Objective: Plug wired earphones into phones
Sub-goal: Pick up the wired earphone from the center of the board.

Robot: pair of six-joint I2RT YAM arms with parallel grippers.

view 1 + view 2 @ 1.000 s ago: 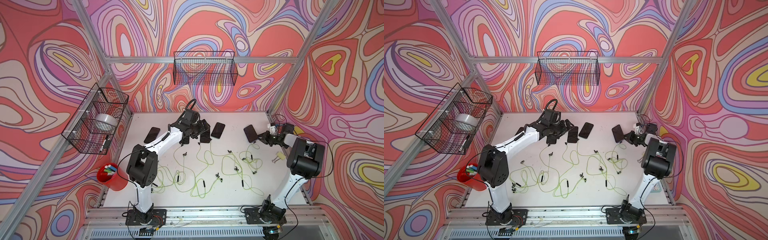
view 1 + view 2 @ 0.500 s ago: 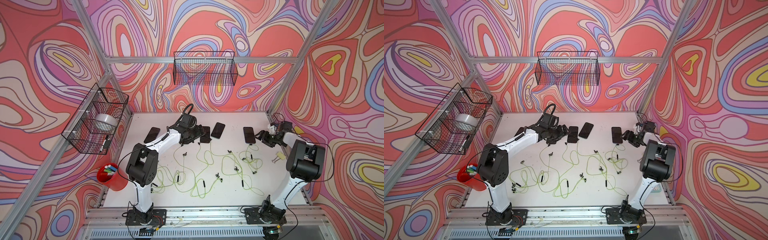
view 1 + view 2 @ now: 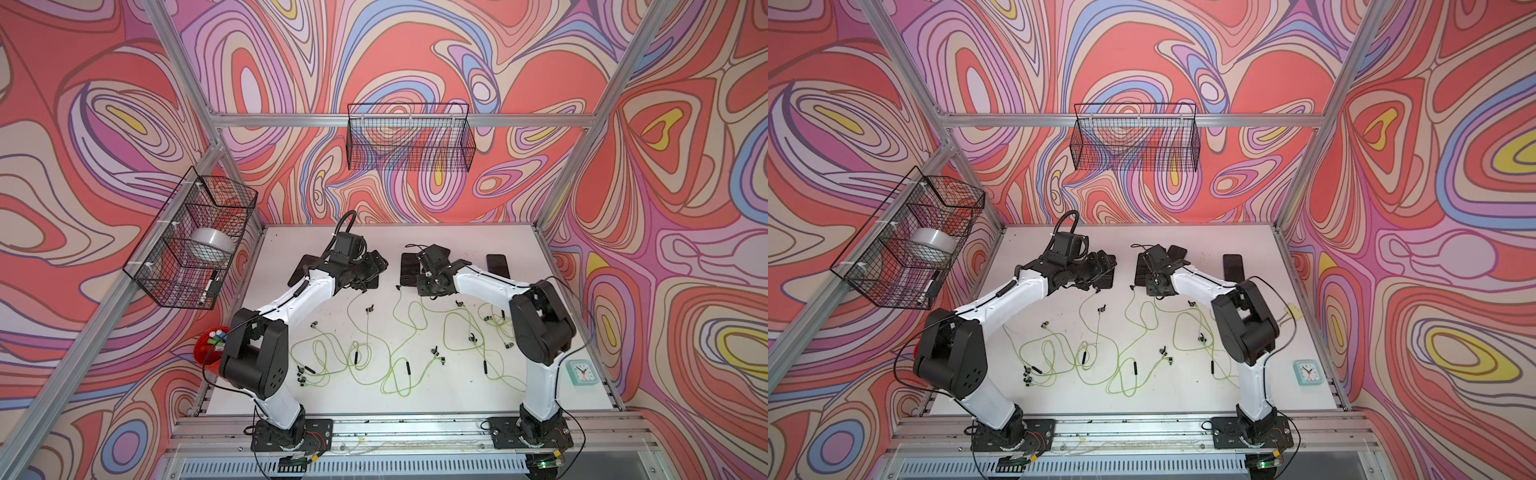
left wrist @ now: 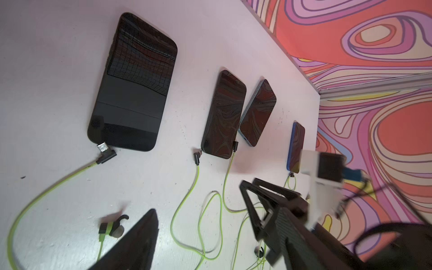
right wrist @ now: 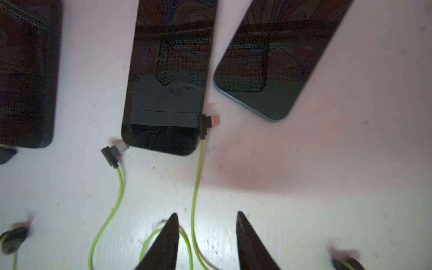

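Right gripper (image 5: 206, 214) empty, jaws part-open, short of the angled plug (image 5: 203, 125), which lies loose against a phone's (image 5: 168, 70) side edge. Left gripper (image 4: 197, 196) wide, empty. I should pinch the plug's dark body squarely and leave its tip free.

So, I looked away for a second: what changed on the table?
The right pincer opened and swung inward from the far-right phone, now straight instead of tilted, to the middle phones. The left pincer drew back slightly, still open. Earphones and other phones stayed.
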